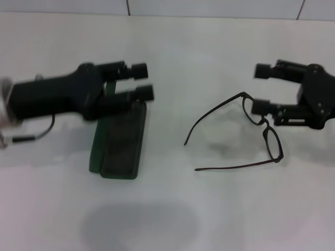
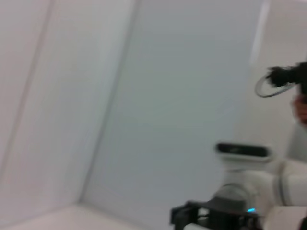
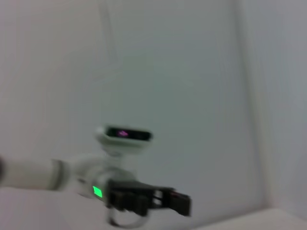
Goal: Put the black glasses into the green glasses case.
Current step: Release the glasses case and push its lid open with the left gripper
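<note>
The black glasses (image 1: 264,130) lie on the white table at the right, temple arms unfolded and pointing left. My right gripper (image 1: 260,89) is open just behind them; its nearer finger (image 1: 260,107) overlaps the far lens, but does not touch it. The green glasses case (image 1: 120,144) lies open at the left, dark lining up. My left gripper (image 1: 142,81) is open over the case's far end, with a green edge of the case showing behind its fingers. The left wrist view shows the right gripper (image 2: 288,76) far off below a loop of cable.
The white table (image 1: 172,209) runs back to a tiled wall (image 1: 209,8). A soft shadow lies on the table near its front. In the right wrist view the left arm's wrist camera and the left gripper (image 3: 148,201) show against the wall.
</note>
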### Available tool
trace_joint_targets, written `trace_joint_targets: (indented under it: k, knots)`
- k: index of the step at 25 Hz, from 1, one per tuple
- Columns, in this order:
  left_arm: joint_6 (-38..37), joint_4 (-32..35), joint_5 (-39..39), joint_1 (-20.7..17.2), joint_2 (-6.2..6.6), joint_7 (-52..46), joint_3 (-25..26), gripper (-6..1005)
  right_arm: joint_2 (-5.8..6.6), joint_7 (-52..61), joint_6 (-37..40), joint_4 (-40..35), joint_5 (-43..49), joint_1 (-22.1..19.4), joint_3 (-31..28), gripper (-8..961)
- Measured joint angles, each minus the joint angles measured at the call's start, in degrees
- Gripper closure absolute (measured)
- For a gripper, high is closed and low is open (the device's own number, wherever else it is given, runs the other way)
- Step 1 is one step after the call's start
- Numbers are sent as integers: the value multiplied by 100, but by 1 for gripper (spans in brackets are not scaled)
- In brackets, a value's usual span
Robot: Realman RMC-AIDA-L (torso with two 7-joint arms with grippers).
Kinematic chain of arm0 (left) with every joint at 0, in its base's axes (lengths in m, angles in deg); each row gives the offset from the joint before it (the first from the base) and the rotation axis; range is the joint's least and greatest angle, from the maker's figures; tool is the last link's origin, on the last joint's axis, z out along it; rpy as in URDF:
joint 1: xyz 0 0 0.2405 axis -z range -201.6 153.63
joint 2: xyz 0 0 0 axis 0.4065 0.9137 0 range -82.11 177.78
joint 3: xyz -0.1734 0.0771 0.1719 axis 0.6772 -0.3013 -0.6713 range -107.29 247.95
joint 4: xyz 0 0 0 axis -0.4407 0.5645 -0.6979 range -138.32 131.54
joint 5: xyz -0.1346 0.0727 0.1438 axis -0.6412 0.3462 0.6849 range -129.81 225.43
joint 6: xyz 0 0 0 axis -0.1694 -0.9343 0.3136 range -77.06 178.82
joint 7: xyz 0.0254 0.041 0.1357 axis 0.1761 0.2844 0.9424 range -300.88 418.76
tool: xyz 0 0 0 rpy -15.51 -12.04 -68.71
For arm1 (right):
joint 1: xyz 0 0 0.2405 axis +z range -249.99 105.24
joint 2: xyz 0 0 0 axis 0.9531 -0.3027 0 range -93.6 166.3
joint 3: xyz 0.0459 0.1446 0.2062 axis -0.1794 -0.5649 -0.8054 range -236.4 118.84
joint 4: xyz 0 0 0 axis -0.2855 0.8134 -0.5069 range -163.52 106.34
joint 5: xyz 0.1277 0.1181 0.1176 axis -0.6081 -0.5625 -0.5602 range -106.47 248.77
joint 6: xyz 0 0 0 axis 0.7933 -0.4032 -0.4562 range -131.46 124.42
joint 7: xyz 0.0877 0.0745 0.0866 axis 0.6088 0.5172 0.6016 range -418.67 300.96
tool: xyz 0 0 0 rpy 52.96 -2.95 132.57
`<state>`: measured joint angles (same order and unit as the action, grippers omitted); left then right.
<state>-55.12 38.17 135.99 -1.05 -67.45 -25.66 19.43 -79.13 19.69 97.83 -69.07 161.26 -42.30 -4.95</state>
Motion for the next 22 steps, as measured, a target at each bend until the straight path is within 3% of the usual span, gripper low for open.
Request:
trace_joint_targets:
  k: [2,5,8,10,11,12,17,22]
  knots:
    - [471,1063,384,-98,-189,-1070,-2,383,0,-119,-278,33,-57,-132,-91,115]
    - [1071,3148,1660,-235,-461,-2736,-222,384,-12,-307,-500,116,-244,-331,-267,115]
    - [1470,4756,3020,-302,-441,-4631,-936,389,-5,-632,-532,377,-628,-527,-400,115]
    - [1559,5482,3930,-258,-418,-5697,-1394,393,11,-852,-526,507,-888,-684,-420,115]
    - [1559,5482,3930,-258,-418,-5697,-1394,394,15,-944,-525,546,-979,-756,-425,114]
    - [1550,6128,4954,-206,-428,-6682,-1920,396,15,-1026,-524,573,-1052,-811,-436,114]
    - [1486,6546,6243,-128,-429,-8259,-2814,404,16,-1135,-500,636,-1100,-895,-489,114]
    - [1620,6113,6609,-106,-455,-8723,-3213,411,18,-1140,-487,648,-1102,-859,-488,114]
